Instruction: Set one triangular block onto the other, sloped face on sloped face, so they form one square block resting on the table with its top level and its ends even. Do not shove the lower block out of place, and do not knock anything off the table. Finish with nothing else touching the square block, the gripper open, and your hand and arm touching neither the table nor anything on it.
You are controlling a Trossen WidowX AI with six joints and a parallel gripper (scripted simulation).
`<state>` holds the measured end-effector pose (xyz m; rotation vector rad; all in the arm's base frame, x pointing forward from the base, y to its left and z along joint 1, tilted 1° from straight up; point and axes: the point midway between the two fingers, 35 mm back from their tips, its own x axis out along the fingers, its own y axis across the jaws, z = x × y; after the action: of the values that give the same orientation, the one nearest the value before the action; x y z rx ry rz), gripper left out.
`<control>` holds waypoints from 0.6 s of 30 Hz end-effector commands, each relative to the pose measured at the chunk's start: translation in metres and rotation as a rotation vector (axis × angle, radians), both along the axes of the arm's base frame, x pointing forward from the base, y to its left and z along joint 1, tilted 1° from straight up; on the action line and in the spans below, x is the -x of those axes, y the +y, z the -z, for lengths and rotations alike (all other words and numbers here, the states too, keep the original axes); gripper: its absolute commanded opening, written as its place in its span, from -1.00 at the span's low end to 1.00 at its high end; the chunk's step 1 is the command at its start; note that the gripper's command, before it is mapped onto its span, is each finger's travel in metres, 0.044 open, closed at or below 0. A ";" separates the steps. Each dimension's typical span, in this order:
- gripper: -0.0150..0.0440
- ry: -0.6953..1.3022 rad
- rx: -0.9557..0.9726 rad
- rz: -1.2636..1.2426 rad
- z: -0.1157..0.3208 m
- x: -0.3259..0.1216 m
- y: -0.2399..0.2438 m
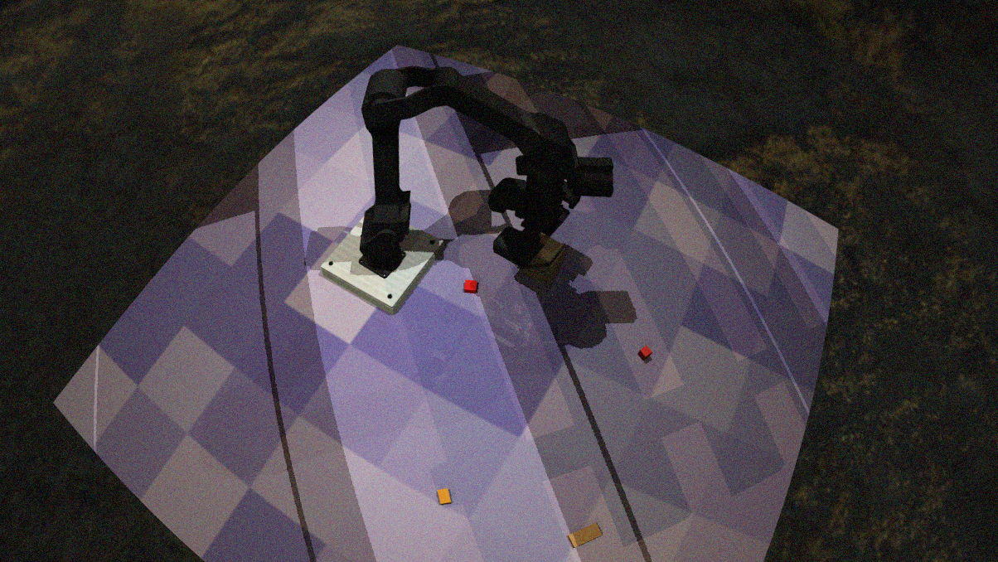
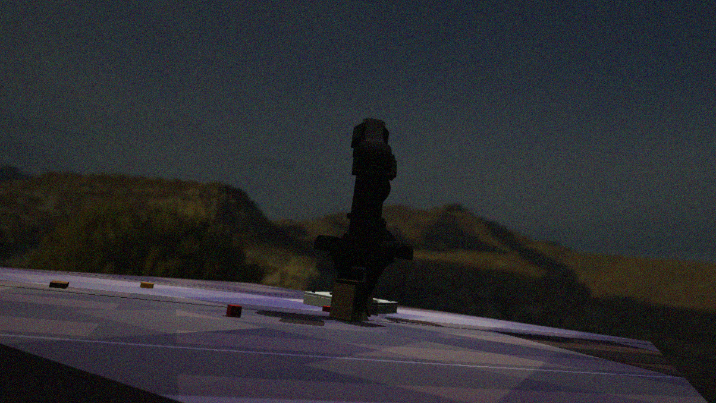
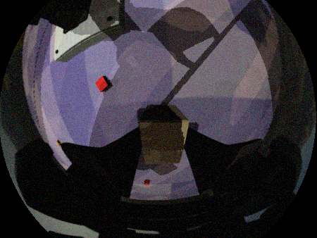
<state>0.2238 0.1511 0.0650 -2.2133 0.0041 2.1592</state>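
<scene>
My gripper [image 1: 536, 243] [image 3: 162, 128] is shut on a brown triangular block [image 1: 551, 245] [image 3: 160, 135], low over the table. The other brown triangular block [image 1: 541, 278] is directly beneath and beside it, standing on the table. In the exterior view a tall tan face [image 2: 344, 299] of the blocks shows in front of the dark fingers. The two blocks overlap closely in every view. Their sloped faces are hidden, and it is too dark to tell whether they touch fully or whether the ends are even.
A red cube [image 1: 470, 286] [image 3: 102, 84] lies near the white base plate [image 1: 392, 307]. Another red cube [image 1: 644, 352] [image 2: 234, 311] [image 3: 146, 182] lies beyond the blocks. An orange block [image 1: 443, 496] [image 2: 146, 285] and a flat tan block [image 1: 585, 535] [image 2: 59, 284] lie farther off on the table.
</scene>
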 end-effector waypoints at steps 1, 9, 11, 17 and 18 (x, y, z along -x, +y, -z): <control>-0.49 0.001 -0.004 -0.003 0.003 -0.001 0.000; -0.49 0.001 -0.005 -0.004 0.006 -0.002 0.000; -0.49 0.000 -0.005 -0.004 0.006 -0.002 0.000; -0.49 0.000 -0.005 -0.004 0.006 -0.002 0.000; -0.49 0.000 -0.005 -0.004 0.006 -0.002 0.000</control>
<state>0.2259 0.1507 0.0591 -2.2131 0.0034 2.1592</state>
